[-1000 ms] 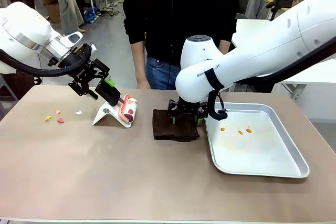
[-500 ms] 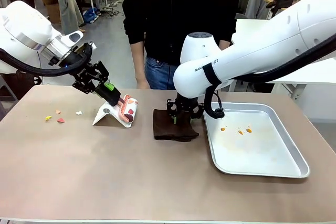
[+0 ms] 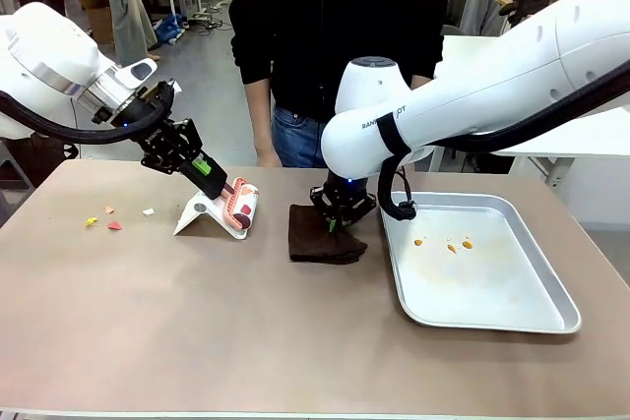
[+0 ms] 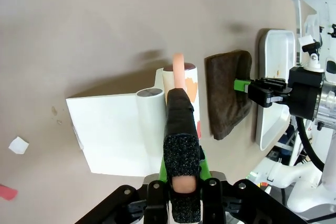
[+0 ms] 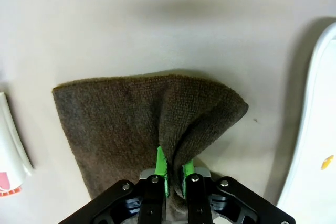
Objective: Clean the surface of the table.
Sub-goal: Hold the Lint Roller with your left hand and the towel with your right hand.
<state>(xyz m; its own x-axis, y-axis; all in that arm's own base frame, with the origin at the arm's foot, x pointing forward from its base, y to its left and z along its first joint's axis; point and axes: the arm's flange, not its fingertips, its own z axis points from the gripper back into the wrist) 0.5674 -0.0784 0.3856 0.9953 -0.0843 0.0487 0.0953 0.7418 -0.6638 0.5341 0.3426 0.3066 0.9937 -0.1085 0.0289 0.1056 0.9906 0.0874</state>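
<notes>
The big brown table (image 3: pixel 197 341) lies under the brown cloth (image 3: pixel 313 243) and runs out wide on every side of it.

Far to the left of the cloth, a few little scraps (image 3: pixel 114 226) lie on the table. They are yellow, pink, red and white.

Closer to the cloth, but still on its left, the left pincer (image 3: pixel 215 180) reaches down at a slant. Its two fingers are pressed together on the black-wrapped handle of a roller (image 3: pixel 242 202). The roller sits in a white holder (image 3: pixel 200 215) that stands on the table just beside the cloth's left edge. The holder and the cloth do not touch.

The right pincer (image 3: pixel 338 220) points down onto the cloth, at the side far from the roller. Its green pads (image 5: pixel 161 169) pinch a fold of the cloth, and the fold bunches up between them. The rest of the cloth lies flat on the table.

Just to the right of the cloth there is a shiny metal tray (image 3: pixel 492 292), with a thin gap between them. A few small orange bits (image 3: pixel 451 248) lie in the tray.

Behind the cloth, at the far edge of the table, a person (image 3: pixel 335 36) in a black top stands.
</notes>
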